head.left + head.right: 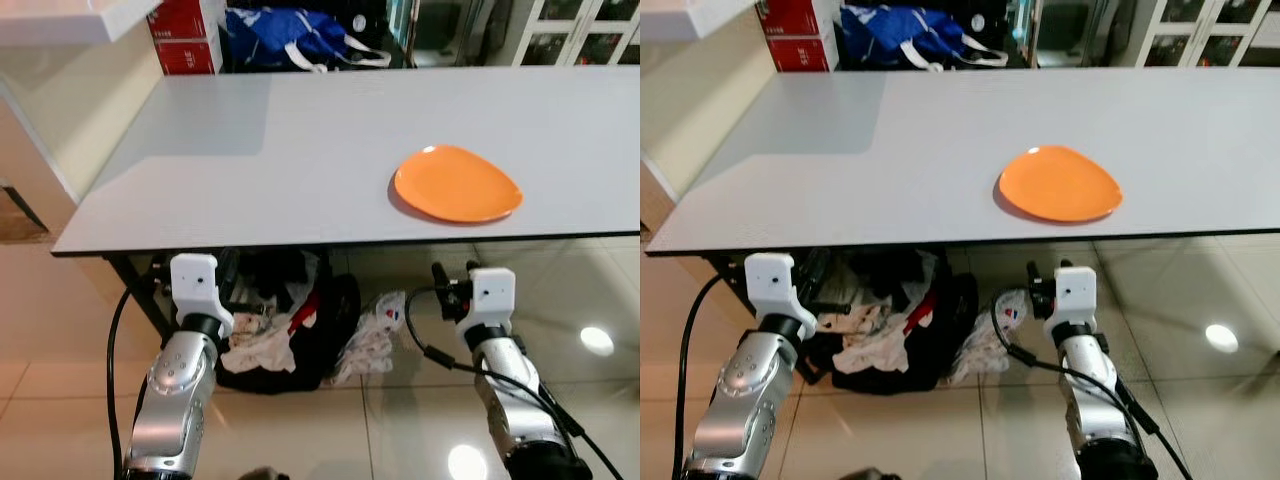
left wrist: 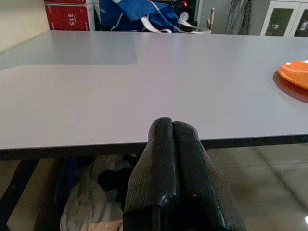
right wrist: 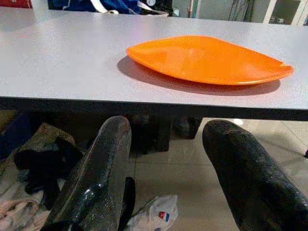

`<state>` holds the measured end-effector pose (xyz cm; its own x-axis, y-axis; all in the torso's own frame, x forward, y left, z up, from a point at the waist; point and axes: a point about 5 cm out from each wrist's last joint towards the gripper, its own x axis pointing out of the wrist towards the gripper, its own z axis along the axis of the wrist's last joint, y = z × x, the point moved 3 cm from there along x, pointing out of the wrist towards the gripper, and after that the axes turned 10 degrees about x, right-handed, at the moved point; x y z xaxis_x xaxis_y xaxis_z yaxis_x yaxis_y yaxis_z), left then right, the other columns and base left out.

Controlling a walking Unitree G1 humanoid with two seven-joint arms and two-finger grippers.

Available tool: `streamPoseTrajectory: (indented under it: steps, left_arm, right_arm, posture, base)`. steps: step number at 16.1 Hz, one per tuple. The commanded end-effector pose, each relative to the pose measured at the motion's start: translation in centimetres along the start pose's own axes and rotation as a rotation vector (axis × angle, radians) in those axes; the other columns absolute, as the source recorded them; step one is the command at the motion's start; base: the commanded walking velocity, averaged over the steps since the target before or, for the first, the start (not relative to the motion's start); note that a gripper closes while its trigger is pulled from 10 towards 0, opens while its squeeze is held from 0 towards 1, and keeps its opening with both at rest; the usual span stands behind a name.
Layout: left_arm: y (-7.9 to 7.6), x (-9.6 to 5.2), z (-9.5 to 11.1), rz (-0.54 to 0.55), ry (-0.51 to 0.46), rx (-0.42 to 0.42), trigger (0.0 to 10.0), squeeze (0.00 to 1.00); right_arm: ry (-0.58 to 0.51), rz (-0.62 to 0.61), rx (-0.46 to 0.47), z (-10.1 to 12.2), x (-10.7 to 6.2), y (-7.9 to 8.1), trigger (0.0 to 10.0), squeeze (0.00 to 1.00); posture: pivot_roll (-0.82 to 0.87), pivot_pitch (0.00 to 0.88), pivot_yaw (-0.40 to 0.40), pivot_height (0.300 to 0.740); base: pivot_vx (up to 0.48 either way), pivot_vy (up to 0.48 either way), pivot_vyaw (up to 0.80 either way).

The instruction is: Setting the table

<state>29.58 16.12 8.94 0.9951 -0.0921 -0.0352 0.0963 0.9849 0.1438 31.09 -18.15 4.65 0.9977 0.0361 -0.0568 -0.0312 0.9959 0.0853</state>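
Under the near edge of the grey table (image 1: 300, 150) you can make out a heap of crumpled cloth and dark bags (image 1: 280, 335) on the tiled floor (image 1: 60, 330), though the tabletop cuts off its far part and what the pieces are is hard to tell. Beyond the far edge, a red carton (image 1: 188, 35) and a blue bag (image 1: 285, 35) are clipped by the top of the head views, and white cabinet doors (image 1: 580, 30) show at the far right. Your left gripper (image 2: 174, 144) sits low, below and just short of the table's near edge toward its left end, forearm raised and pointing at the table; its two black fingers are pressed flat together with nothing between them. Your right gripper (image 3: 166, 159) is held the same way further right, nearly in line with the plate (image 1: 457, 183), its fingers (image 3: 101, 168) spread well apart around empty air. That plate lies flat on the tabletop right of centre, near the front edge: a smooth, glossy orange dish, shallow, with a rounded, slightly triangular outline. The tabletop is matte and pale grey with a dark thin edge; the finger pads look black and rubbery, faintly scuffed, and the floor tiles shine with lamp glare.
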Motion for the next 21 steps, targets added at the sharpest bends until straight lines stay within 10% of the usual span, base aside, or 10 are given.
streamPoseTrajectory:
  steps: [1, 21]
  left_arm:
    - [0.0, 0.3, 0.9, -0.009, -0.02, 0.012, 10.0, 0.0]
    - [0.1, 1.0, 0.6, 0.011, 0.057, -0.009, 10.0, 0.0]
  right_arm:
    - [-0.009, 0.003, 0.004, 0.4, 0.6, 0.3, 10.0, 0.0]
    - [0.01, 0.044, 0.035, 0.0, 0.2, 1.5, 10.0, 0.0]
  posture:
    - [-0.07, 0.0, 0.052, 0.74]
    - [-0.08, 0.0, 0.076, 0.74]
  base:
    - [0.0, 0.289, 0.0]
    - [0.0, 0.467, 0.18]
